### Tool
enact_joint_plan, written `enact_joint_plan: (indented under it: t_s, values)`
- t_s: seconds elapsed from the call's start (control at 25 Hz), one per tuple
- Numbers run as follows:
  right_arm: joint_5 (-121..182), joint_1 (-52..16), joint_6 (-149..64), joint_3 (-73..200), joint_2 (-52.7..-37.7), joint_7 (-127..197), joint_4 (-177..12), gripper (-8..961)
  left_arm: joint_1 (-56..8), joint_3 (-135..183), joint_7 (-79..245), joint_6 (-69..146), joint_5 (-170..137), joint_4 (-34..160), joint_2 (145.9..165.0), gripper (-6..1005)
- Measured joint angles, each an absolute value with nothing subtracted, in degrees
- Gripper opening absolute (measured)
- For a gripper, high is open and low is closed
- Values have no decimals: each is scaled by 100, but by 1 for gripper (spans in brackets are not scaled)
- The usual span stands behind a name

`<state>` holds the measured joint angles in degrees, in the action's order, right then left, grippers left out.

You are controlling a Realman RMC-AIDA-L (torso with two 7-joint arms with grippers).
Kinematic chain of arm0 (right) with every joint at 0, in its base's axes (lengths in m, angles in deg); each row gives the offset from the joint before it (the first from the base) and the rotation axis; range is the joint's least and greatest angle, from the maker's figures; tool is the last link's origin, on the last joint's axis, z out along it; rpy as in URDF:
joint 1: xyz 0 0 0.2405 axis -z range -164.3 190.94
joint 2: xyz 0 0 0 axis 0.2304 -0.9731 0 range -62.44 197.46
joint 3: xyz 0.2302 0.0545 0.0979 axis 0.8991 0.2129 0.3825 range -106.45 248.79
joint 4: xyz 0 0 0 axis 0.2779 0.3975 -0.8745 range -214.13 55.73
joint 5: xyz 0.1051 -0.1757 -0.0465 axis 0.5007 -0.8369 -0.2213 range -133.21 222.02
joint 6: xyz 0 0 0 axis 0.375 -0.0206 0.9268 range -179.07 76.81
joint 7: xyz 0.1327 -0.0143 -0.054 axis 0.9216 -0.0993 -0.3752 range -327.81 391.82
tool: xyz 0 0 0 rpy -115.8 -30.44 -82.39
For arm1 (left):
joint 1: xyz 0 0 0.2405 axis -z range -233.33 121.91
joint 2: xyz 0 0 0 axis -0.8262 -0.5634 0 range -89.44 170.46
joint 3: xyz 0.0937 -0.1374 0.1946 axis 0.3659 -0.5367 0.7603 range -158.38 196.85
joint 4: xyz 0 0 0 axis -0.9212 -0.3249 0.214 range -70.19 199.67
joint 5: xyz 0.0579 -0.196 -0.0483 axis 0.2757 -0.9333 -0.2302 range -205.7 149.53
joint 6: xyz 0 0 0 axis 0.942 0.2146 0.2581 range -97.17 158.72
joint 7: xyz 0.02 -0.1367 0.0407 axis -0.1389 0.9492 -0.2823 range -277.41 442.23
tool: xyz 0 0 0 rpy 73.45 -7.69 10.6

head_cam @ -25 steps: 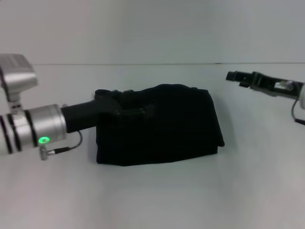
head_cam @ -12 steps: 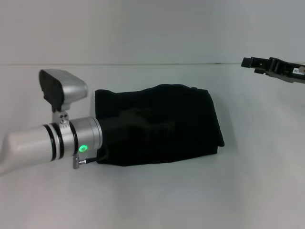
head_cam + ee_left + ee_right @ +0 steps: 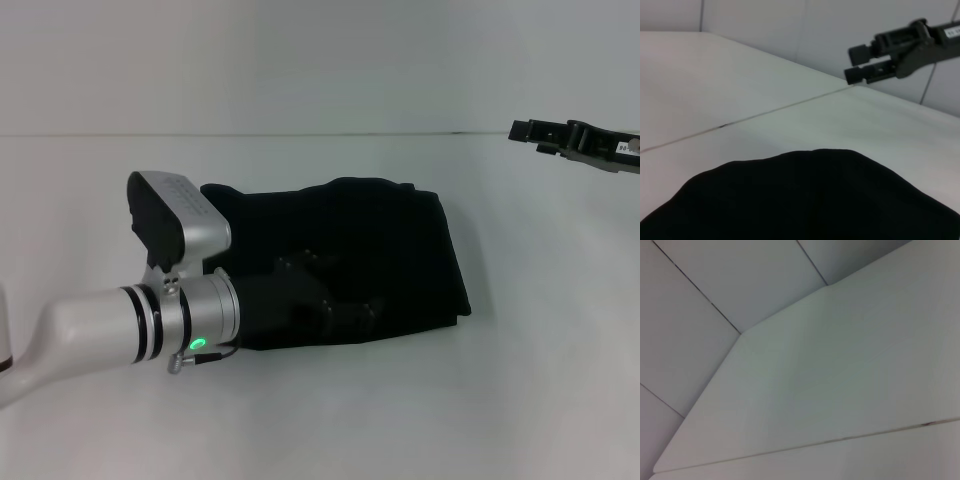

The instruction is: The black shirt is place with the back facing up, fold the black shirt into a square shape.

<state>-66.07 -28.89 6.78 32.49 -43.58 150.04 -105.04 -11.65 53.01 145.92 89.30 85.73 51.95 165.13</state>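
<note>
The black shirt [image 3: 350, 255] lies mid-table [image 3: 520, 400] as a compact folded bundle, roughly rectangular and wider than deep, with the far edge humped and the right edge slightly ragged.

The left gripper [image 3: 335, 305] is low over the middle of the bundle. It is black on black, but its fingers are spread, not pinching fabric. The left wrist view shows the fabric's rounded fold edge [image 3: 805, 200] just below the camera.

The right gripper [image 3: 525, 131] is parked at the far right, well apart from the shirt. In the left wrist view [image 3: 865, 62] its 2 fingers sit partly open on nothing.

Judgement: the fold is nearly done and what remains is squaring up.

To do it well:
- Take the near edge through all layers, not just the top 1.
- Carry it low and flat toward the far edge so the layers don't slide.
- Line the edges up before letting go.
- Lift straight off to avoid dragging the bundle.

Risk: a snagged layer could pull the fold open.
</note>
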Motion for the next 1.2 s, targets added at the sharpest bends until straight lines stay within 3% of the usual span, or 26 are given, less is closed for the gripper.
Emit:
enact_joint_plan:
  t_s: [0.48, 1.2]
  values:
    - [-6619, -2898, 646, 3240, -4330, 14992, -10504, 643, -1373, 5241, 14297, 10176, 8070, 4725, 16476, 949]
    - [-6599, -2942, 645, 3251, -4371, 14998, -10504, 644, -1252, 6023, 13148, 8712, 7647, 5189, 16530, 950]
